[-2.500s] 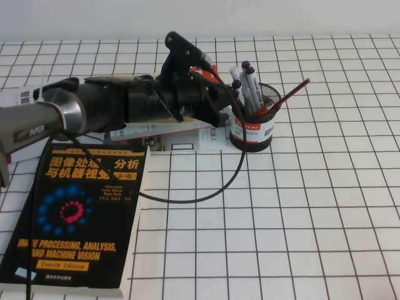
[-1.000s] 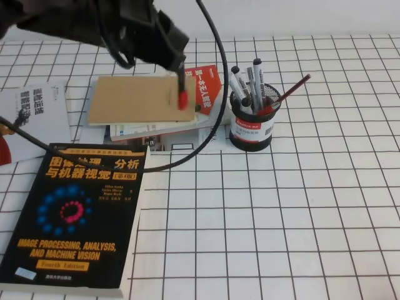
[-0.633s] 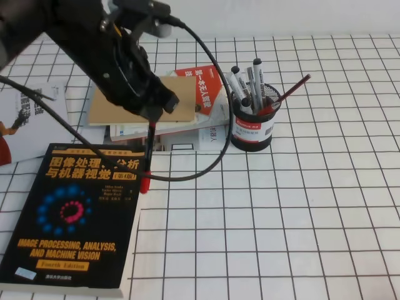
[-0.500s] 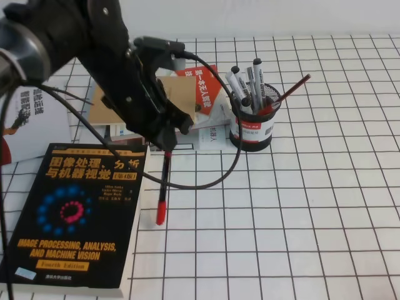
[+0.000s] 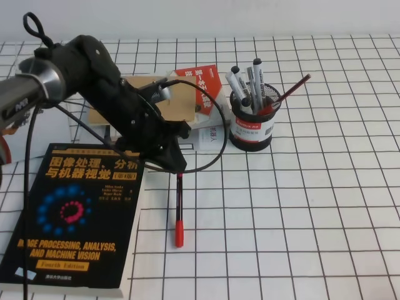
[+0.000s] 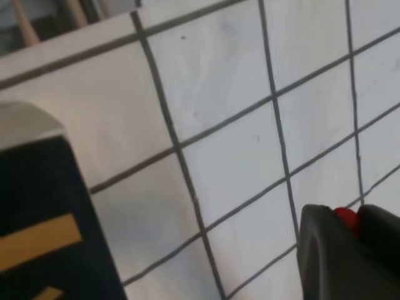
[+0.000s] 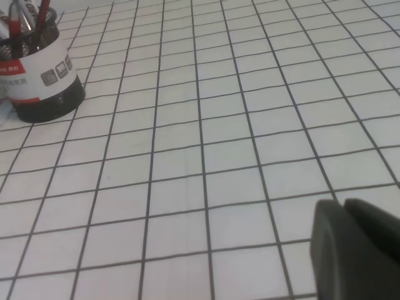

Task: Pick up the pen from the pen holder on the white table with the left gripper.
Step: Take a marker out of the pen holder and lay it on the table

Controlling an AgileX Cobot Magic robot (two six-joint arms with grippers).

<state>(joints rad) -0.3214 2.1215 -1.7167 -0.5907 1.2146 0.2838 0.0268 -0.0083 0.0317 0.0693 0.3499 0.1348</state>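
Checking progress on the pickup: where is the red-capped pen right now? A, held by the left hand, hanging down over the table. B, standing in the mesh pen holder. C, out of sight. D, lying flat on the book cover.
A: the pen hangs from the left hand, red tip low over the white table, well clear of the pen holder.

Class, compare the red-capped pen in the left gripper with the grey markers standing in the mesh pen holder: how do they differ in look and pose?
The pen has a black barrel and a red cap; the grey markers have grey barrels and black caps.
The pen hangs cap-down over the white table, clamped in the left gripper; the grey markers stand caps-up, leaning, in the pen holder.
The pen is out of the holder; the grey markers are not.
Both are capped.
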